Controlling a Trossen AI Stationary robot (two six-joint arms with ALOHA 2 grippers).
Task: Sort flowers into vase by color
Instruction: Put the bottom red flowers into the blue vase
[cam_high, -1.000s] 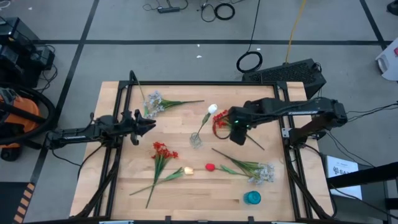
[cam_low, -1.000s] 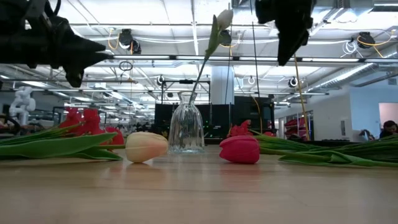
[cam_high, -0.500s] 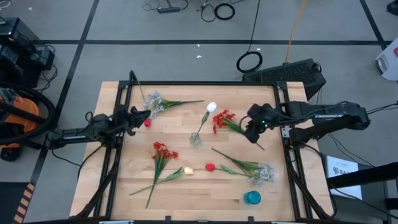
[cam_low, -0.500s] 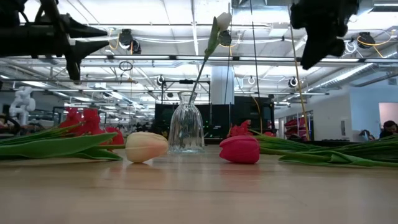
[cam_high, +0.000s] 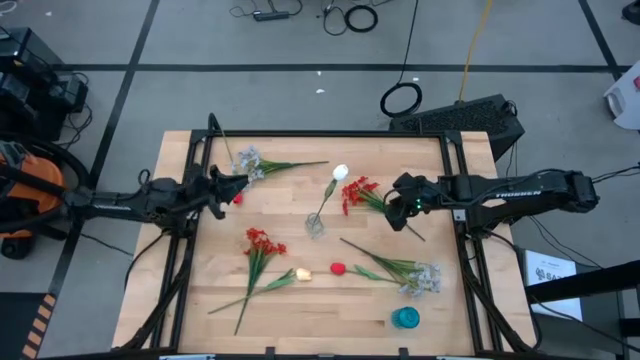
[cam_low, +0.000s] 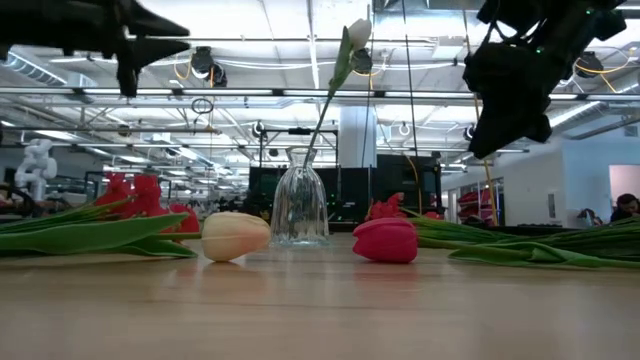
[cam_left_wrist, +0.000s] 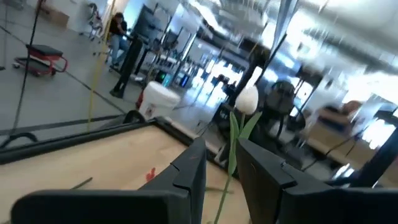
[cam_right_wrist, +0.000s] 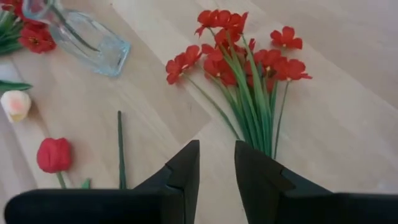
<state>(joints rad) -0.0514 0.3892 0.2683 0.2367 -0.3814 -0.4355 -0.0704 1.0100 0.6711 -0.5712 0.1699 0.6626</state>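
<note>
Right hand (cam_right_wrist: 216, 163) above red bloom cluster (cam_right_wrist: 249, 59) on tabletop (cam_high: 290, 310), fingers narrowly parted, empty. Left hand (cam_high: 222, 184) near tabletop's left edge, slightly parted, empty. Glass vase (cam_high: 315, 226) holds white tulip (cam_high: 341, 173). We risk pinching only thin stems; bunch slips.

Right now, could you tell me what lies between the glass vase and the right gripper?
In the high view, a bunch of red flowers lies on the table between the glass vase and the right gripper.

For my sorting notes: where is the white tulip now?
In the high view, the white tulip stands in the glass vase near the table's middle, just left of a red flower bunch.
</note>
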